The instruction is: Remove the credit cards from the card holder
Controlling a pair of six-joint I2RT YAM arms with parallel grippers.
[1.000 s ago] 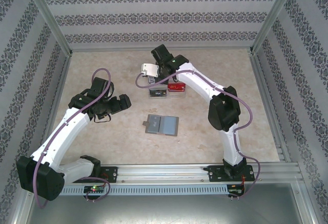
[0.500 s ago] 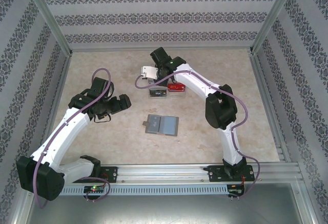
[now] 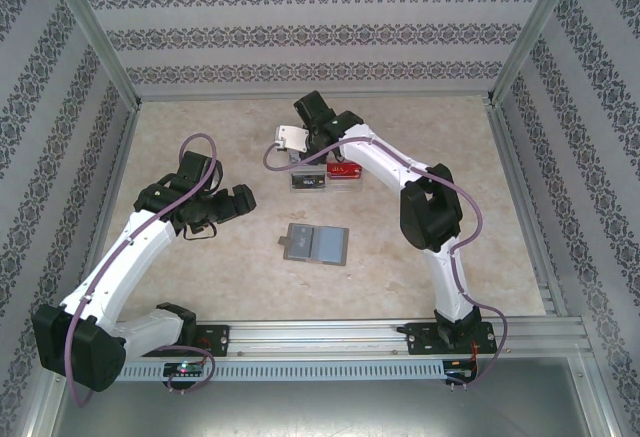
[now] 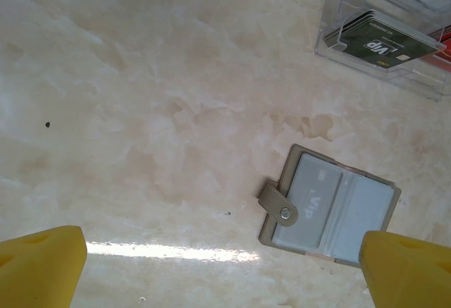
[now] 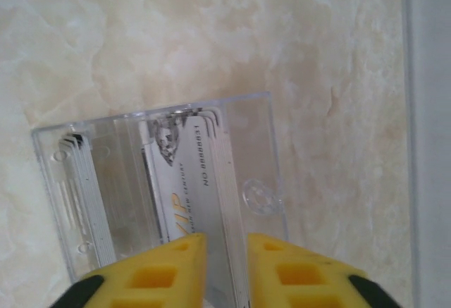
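The card holder [image 3: 316, 245] lies open and flat mid-table, grey with pale blue-grey pockets [image 4: 331, 213]; a VIP card [image 4: 316, 201] shows through its left pocket beside the snap tab. My right gripper [image 3: 317, 157] hangs over the clear box [image 3: 322, 179]. Its yellow jaws [image 5: 225, 241] stand slightly apart astride the top edge of a silver VIP card [image 5: 187, 181] standing in that box, a sliver of room beside the card. My left gripper [image 3: 235, 202] hovers left of the holder, wide open and empty [image 4: 222, 273].
The clear plastic box [image 4: 338, 12] has several compartments; one holds dark green VIP cards [image 4: 380, 40], another red cards [image 3: 345, 169]. A metal frame rail [image 5: 430, 139] runs close by the box. Patterned walls enclose the beige marble table [image 3: 440, 137].
The right arm has settled a little lower over the clear box, and its jaws have parted slightly from the silver card. The left arm and the card holder are unmoved.
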